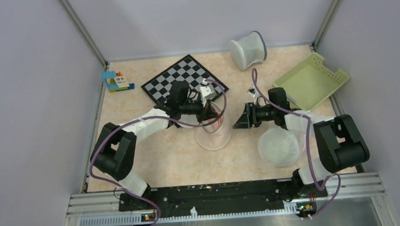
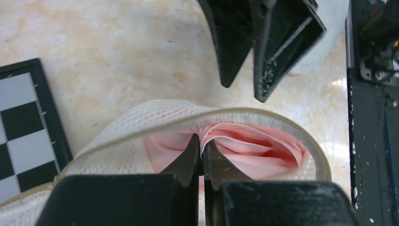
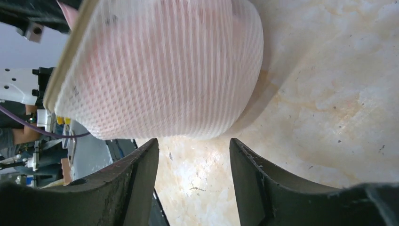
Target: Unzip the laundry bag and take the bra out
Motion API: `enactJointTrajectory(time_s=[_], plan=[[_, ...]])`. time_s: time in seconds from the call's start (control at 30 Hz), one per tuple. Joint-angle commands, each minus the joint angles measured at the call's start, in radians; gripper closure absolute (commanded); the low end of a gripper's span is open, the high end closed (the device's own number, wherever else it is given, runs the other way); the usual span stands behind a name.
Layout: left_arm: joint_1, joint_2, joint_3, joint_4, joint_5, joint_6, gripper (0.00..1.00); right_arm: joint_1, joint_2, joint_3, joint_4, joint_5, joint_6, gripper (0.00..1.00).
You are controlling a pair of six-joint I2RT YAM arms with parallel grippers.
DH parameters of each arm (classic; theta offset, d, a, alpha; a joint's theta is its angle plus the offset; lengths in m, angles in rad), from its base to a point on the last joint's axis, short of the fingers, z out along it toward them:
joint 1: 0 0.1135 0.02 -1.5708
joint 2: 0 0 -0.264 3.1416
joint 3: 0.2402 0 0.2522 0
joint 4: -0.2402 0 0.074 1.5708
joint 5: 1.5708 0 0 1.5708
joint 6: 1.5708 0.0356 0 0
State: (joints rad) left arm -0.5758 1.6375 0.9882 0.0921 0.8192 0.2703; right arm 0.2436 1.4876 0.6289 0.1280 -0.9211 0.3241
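Pink bra (image 2: 254,153): left gripper (image 2: 202,147) clamping it for the yank-out | right gripper (image 3: 193,143) hovering spread at 3 o'clock of laundry bag (image 2: 141,117)

The laundry bag (image 2: 136,123) hides most of the bra (image 2: 263,150).

L end effector (image 2: 202,145) pinched on bra (image 2: 263,151), R end effector (image 3: 193,147) open
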Motion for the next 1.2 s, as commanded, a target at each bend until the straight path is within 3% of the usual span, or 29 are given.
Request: enactJointTrajectory(time_s=[0.0,0.17,0.63,0.77,0.87,0.9,0.97,1.07,1.17], plan=[[0.057,0.005,0.045,0.129,0.069,-0.248,1.00,-0.002,-0.003,0.015,0.044,0.008,0.002,0.43],[0.117,0.022,0.052,0.196,0.093,-0.373,1.00,0.001,0.062,0.007,0.109,0.032,0.033,0.43],[0.125,0.025,0.067,0.209,0.103,-0.412,1.00,0.074,0.319,0.080,0.442,-0.012,0.288,0.45],[0.130,0.014,0.069,0.206,0.103,-0.427,1.00,0.074,0.379,0.087,0.532,-0.041,0.355,0.65],[0.146,0.011,0.067,0.202,0.104,-0.441,1.00,0.074,0.393,0.078,0.628,-0.070,0.429,0.69],[0.151,0.010,0.067,0.200,0.104,-0.443,1.00,0.074,0.394,0.074,0.660,-0.077,0.452,0.74],[0.159,0.006,0.073,0.187,0.105,-0.434,1.00,0.074,0.390,0.071,0.673,-0.081,0.467,0.98],[0.173,-0.010,0.104,0.138,0.097,-0.382,1.00,0.071,0.371,0.073,0.600,-0.057,0.421,1.00],[0.200,-0.031,0.171,0.041,0.093,-0.326,1.00,0.071,0.339,0.097,0.380,0.037,0.281,1.00]])
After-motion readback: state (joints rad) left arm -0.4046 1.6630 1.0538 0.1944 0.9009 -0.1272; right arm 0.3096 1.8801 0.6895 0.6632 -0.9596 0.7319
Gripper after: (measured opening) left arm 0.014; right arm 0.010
